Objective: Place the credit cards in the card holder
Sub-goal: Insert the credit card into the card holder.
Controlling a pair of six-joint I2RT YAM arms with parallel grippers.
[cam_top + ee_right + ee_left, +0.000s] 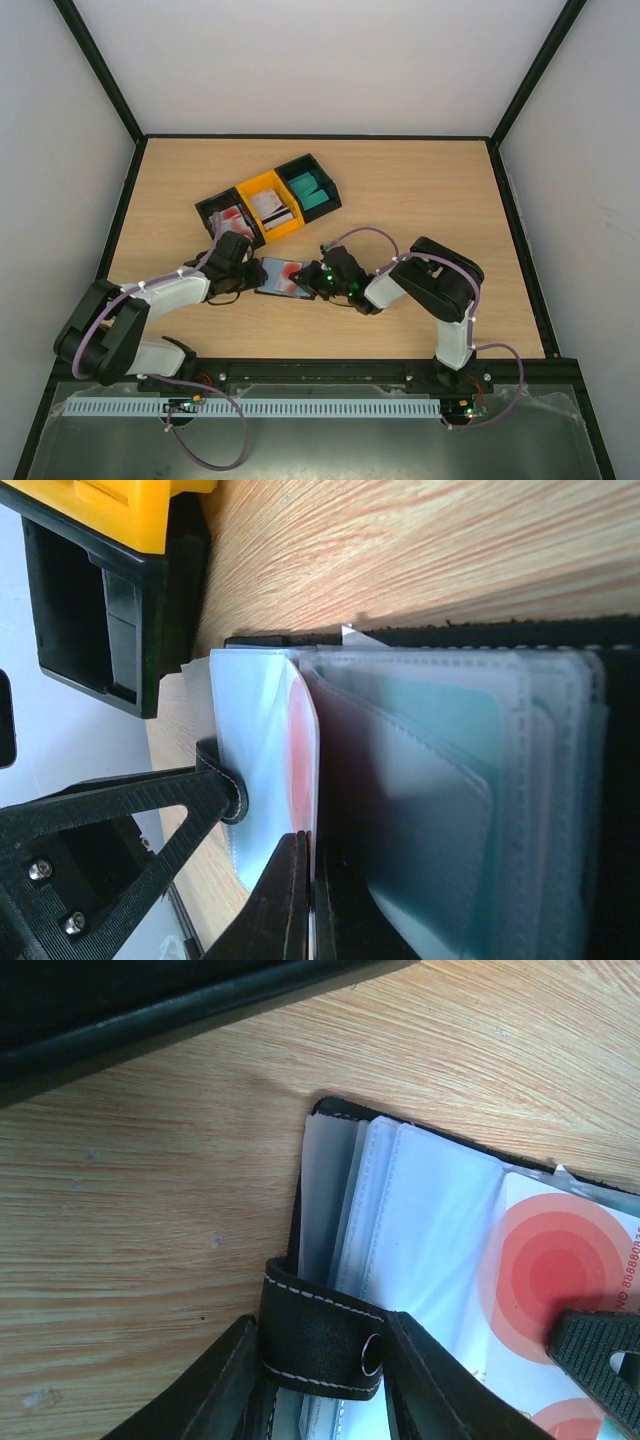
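Note:
The black card holder (283,277) lies open on the table between my two grippers, its clear sleeves spread out. In the left wrist view my left gripper (325,1352) is part open around its snap tab (318,1338). A red-and-white credit card (560,1270) rests against a clear sleeve. My right gripper (313,880) is pinched shut on that card's edge (305,770). Whether the card is inside the sleeve I cannot tell. A teal card (440,725) sits in a sleeve further right. From above, the left gripper (250,268) and the right gripper (308,281) flank the holder.
Three bins stand in a row just behind the holder: a black bin (212,209) with red-and-white cards, a yellow bin (258,185) with white striped cards, and a black bin (330,186) with teal cards. The yellow bin's corner (110,520) is close to the right wrist.

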